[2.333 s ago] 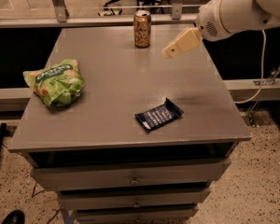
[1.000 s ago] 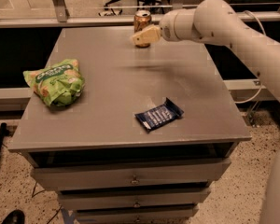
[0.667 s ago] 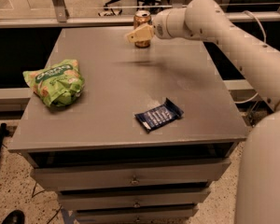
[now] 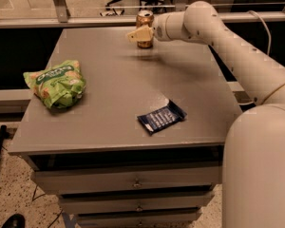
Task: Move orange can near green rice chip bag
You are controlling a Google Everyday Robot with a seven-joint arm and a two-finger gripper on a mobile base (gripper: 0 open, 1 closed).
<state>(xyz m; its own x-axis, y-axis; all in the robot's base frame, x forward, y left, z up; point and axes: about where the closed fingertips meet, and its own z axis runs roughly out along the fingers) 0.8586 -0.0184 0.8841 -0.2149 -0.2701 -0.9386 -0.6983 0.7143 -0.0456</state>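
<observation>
The orange can (image 4: 145, 19) stands upright at the far edge of the grey table (image 4: 114, 80), just right of centre. My gripper (image 4: 137, 34) is at the can, in front of its lower half and hiding part of it. My white arm reaches in from the right across the table's back corner. The green rice chip bag (image 4: 57, 83) lies at the left side of the table, well apart from the can and the gripper.
A flat dark blue wrapper (image 4: 161, 117) lies near the table's front right. Drawers (image 4: 133, 179) sit under the tabletop. A metal rail (image 4: 85, 8) runs behind the table. My arm's large white body (image 4: 261, 165) fills the right foreground.
My gripper has swung left from the table's right side to the orange can and now sits in front of it. The can, the bag and the wrapper have not moved.
</observation>
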